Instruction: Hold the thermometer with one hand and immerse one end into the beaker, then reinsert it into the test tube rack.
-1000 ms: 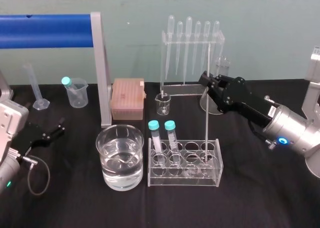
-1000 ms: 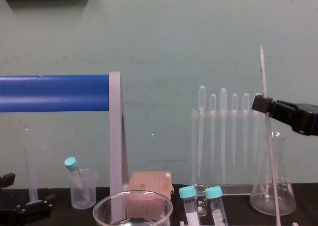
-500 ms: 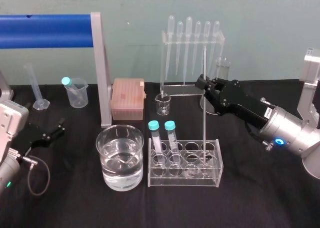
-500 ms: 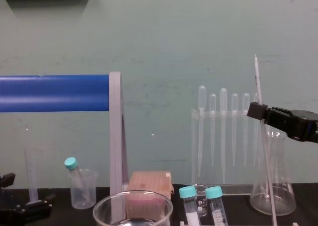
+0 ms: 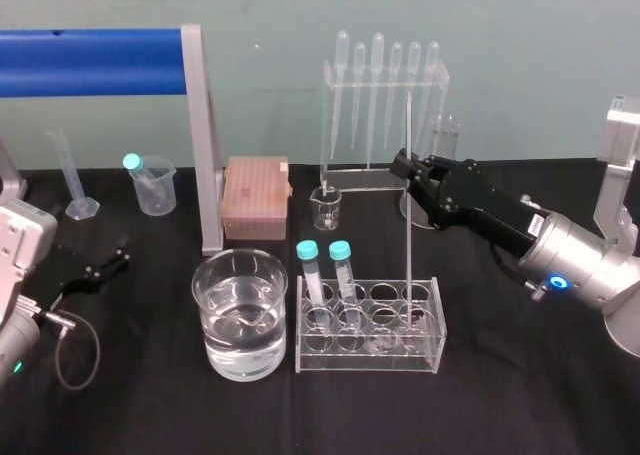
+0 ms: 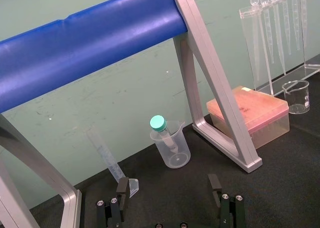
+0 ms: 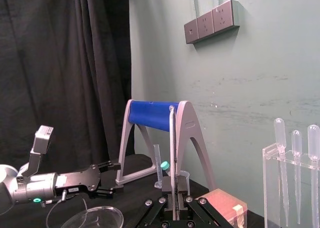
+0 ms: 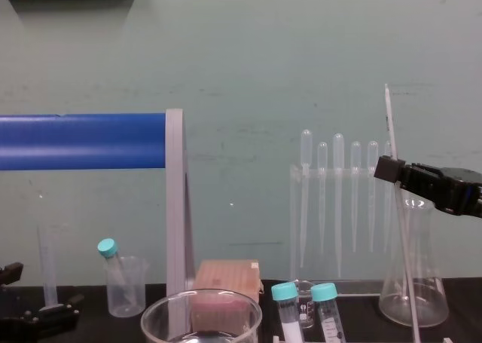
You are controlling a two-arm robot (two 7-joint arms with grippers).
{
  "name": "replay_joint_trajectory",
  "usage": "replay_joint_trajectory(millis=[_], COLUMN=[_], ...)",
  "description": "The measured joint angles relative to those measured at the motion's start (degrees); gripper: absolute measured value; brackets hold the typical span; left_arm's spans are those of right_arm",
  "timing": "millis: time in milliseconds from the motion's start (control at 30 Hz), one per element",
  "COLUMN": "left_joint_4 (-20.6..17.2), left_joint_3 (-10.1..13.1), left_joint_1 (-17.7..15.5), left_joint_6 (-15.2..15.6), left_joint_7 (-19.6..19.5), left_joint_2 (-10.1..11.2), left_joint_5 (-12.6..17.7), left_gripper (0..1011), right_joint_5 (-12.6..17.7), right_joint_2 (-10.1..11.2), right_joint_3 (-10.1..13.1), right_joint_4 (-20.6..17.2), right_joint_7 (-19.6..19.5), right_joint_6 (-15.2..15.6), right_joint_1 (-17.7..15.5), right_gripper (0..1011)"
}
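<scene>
The thermometer [image 5: 408,235] is a long thin whitish rod standing nearly upright, its lower end down in a right-hand hole of the clear test tube rack [image 5: 370,361]. My right gripper [image 5: 405,165] is shut on the rod well above the rack; the chest view shows the thermometer [image 8: 391,124] rising above the gripper [image 8: 388,168]. In the right wrist view the rod [image 7: 172,153] runs up from between the fingers. The wide glass beaker [image 5: 240,315], holding water, stands just left of the rack. My left gripper [image 5: 100,270] is held open above the table at far left.
Two teal-capped tubes [image 5: 325,275] stand in the rack's left holes. Behind it are a small glass beaker [image 5: 326,208], a pipette stand [image 5: 383,105], a conical flask [image 5: 440,145] and a pink box [image 5: 256,197]. A blue roller frame [image 5: 110,63] spans the left.
My right gripper has shifted a little to the left with the thermometer, bringing the rod closer to upright. The left arm has not moved.
</scene>
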Motion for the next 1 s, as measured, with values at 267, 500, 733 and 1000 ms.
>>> replay_joint_trajectory(millis=[267,500,733,1000], left_joint_4=[0.00,0.00,0.00,0.00], left_joint_3=[0.00,0.00,0.00,0.00], left_joint_1=[0.00,0.00,0.00,0.00], left_joint_6=[0.00,0.00,0.00,0.00], left_joint_7=[0.00,0.00,0.00,0.00], left_joint_2=[0.00,0.00,0.00,0.00], left_joint_5=[0.00,0.00,0.00,0.00], left_gripper=[1008,1008,1008,1008], right_joint_5=[0.01,0.01,0.01,0.01], right_joint_2=[0.00,0.00,0.00,0.00], right_joint_3=[0.03,0.07,0.08,0.08], right_joint_4=[-0.02,-0.03,-0.03,-0.03], right_joint_7=[0.00,0.00,0.00,0.00], right_joint_6=[-0.03,-0.06,-0.10,-0.11], right_joint_1=[-0.04,-0.07,-0.07,-0.07], right_gripper=[56,188,427,670])
